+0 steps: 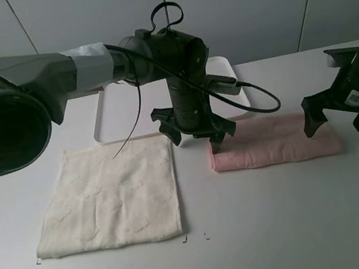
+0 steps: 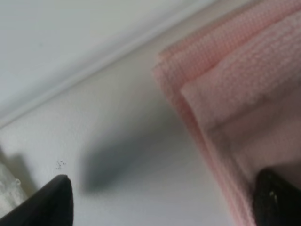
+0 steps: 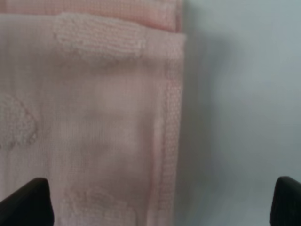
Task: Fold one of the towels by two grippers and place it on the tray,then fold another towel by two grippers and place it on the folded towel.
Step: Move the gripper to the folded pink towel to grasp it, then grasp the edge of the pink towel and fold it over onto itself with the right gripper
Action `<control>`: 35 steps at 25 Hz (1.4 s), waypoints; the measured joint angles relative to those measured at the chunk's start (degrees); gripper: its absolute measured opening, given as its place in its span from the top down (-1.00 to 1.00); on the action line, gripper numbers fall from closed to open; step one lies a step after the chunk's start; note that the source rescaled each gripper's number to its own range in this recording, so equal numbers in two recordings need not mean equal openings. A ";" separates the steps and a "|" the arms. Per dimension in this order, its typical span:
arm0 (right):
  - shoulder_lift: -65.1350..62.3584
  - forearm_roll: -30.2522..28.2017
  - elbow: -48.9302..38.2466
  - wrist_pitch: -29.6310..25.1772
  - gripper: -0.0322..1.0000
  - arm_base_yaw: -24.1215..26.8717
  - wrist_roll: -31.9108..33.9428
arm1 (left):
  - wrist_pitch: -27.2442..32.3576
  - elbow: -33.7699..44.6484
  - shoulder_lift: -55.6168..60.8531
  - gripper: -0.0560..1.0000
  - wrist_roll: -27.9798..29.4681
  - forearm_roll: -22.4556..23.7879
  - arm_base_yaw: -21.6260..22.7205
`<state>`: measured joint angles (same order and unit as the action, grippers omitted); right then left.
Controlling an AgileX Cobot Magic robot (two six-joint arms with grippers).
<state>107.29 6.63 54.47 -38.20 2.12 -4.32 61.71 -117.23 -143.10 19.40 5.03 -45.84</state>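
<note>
Matte white tabletop [image 1: 290, 226], grey panelled wall [image 1: 247, 1] behind. Pink towel [image 1: 271, 149]: embossed terry, folded into thick long strip, right of centre, just nearer than white low-rimmed tray [image 1: 114, 117]. Cream-white towel [image 1: 111, 196]: flat square, near left. Left gripper [image 1: 195, 139] pointing down, jaws spread astride strip's left end; right gripper [image 1: 335, 126] likewise at right end. Neither grasping.

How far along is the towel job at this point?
Done: the pink towel lies folded into a long strip on the table, not on the tray. In hand: the left claw and right claw hang open over its two ends, gripping nothing. Left: getting it onto the tray, then folding the flat cream towel and stacking it on top.
</note>
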 joint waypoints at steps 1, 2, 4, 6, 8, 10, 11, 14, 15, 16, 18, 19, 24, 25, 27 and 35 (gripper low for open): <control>0.39 0.00 0.00 0.10 -1.00 0.00 0.00 | 0.11 0.00 0.00 -0.97 0.00 0.00 0.00; 0.82 0.00 0.00 0.27 -1.00 0.00 0.00 | 0.11 0.00 0.00 -0.97 0.00 0.00 0.00; 1.53 0.20 0.00 0.32 -1.00 0.00 0.00 | 0.11 0.00 0.00 -0.97 0.00 0.00 0.00; 2.42 0.65 0.00 0.67 -0.98 0.00 0.00 | 0.11 0.00 0.00 -0.97 0.00 -0.11 0.00; 2.94 1.89 0.00 1.21 -0.92 0.00 0.00 | 0.11 0.00 0.00 -0.97 -0.10 -0.21 0.00; 3.31 2.55 0.00 1.56 -0.87 0.00 0.00 | 0.11 0.00 0.00 -0.97 -0.10 -0.21 0.00; 3.44 2.92 0.00 1.73 -0.85 0.00 0.00 | 0.11 0.00 0.00 -0.97 -0.21 -0.21 0.00; 3.91 3.16 0.00 1.85 -0.73 0.00 0.00 | 0.11 0.00 0.00 -0.97 -0.43 -0.21 0.00; 4.23 3.16 0.13 1.85 -0.64 0.00 0.00 | 0.11 0.00 0.00 -0.97 -0.43 -0.21 0.00; 4.34 3.39 0.13 1.87 -0.55 0.00 0.00 | 0.11 0.00 0.00 -0.97 -0.43 -0.21 0.00; 4.87 4.87 0.37 1.99 -0.27 0.00 -0.87 | 0.11 0.00 0.00 -0.97 -0.55 -0.21 0.00; 5.14 5.63 0.49 1.99 -0.14 0.00 -1.95 | 0.11 0.00 0.00 -0.97 -0.55 -0.21 0.00; 5.87 9.60 0.70 1.43 0.52 0.00 -5.18 | 0.11 0.00 0.00 -0.97 -0.91 -0.32 0.00; 5.87 10.62 0.70 1.29 0.74 0.00 -5.72 | 0.11 0.00 0.00 -0.97 -0.91 -0.32 0.00; 5.87 10.91 0.70 0.94 0.85 0.00 -7.08 | 0.11 0.00 0.00 -0.97 -0.91 -0.32 0.00; 5.87 12.12 0.72 -0.52 0.85 0.00 -8.64 | 0.33 0.00 0.00 -0.97 -0.91 -0.32 0.00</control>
<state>113.16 18.75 55.19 -38.72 2.12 -12.96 62.04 -117.23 -143.10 18.49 4.71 -45.84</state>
